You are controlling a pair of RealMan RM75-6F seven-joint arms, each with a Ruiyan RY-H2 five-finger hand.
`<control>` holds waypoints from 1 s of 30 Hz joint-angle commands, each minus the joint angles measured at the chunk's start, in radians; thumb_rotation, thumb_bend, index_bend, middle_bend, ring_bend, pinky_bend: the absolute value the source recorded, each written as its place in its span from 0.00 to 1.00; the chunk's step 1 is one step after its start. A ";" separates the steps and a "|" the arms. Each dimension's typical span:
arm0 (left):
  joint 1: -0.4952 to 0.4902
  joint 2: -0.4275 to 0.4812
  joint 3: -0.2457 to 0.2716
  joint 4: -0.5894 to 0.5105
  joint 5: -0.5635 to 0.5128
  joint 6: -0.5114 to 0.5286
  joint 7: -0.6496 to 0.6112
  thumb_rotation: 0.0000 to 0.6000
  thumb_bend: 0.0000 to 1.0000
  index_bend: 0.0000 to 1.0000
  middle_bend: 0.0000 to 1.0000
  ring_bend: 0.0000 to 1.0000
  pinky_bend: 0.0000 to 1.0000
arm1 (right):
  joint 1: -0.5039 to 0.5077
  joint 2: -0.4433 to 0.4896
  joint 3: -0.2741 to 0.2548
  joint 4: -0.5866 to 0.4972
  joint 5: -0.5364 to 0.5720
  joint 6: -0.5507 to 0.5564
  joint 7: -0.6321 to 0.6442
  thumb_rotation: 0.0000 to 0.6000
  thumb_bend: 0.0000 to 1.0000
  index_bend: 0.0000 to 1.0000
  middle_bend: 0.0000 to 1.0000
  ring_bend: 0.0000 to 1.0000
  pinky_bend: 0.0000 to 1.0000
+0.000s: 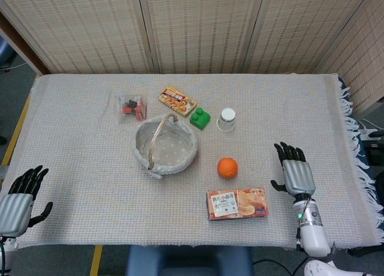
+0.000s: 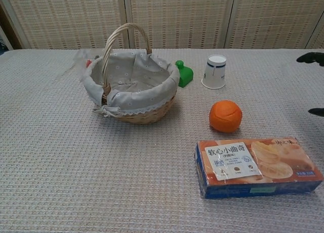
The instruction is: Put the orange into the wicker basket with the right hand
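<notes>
- On the counter [image 1: 72, 162], the orange [image 1: 227, 167] sits by itself on the cloth, and nothing touches it.
- It lies between the wicker basket [image 1: 164, 145] and the right hand [image 1: 296, 174], just behind the cookie box [image 1: 237, 204].
- Inside the basket I see only its dotted cloth lining. No fruit is in it.
- The right hand is over the counter, to the right of the orange and apart from it. Its fingers are spread and it holds nothing.
- From the chest view, only its dark fingertips [image 2: 310, 57] peek in at the right edge.
- The left hand [image 1: 18, 201] is at the near left corner, far from everything. Its fingers are spread too, and it is empty.
- I think the job has only just begun. Nothing has been picked up.
- What is left: the right hand has to reach the orange, grab it, lift it, carry it over to the basket and let it go inside.
- The basket's tall handle [image 2: 124, 43] stands in the way a little, so the hand may need to go over or around it.
</notes>
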 commanded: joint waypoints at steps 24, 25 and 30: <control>-0.002 0.006 0.006 -0.010 0.001 -0.012 -0.011 1.00 0.35 0.00 0.00 0.00 0.11 | 0.351 -0.442 0.081 0.274 0.385 0.080 -0.148 1.00 0.14 0.00 0.00 0.00 0.04; -0.002 0.007 0.006 -0.010 0.000 -0.012 -0.012 1.00 0.35 0.00 0.00 0.00 0.11 | 0.356 -0.451 0.082 0.287 0.386 0.077 -0.145 1.00 0.14 0.00 0.00 0.00 0.04; -0.003 0.009 0.007 -0.011 -0.001 -0.016 -0.017 1.00 0.35 0.00 0.00 0.00 0.11 | 0.376 -0.497 0.081 0.357 0.391 0.061 -0.133 1.00 0.14 0.05 0.03 0.00 0.06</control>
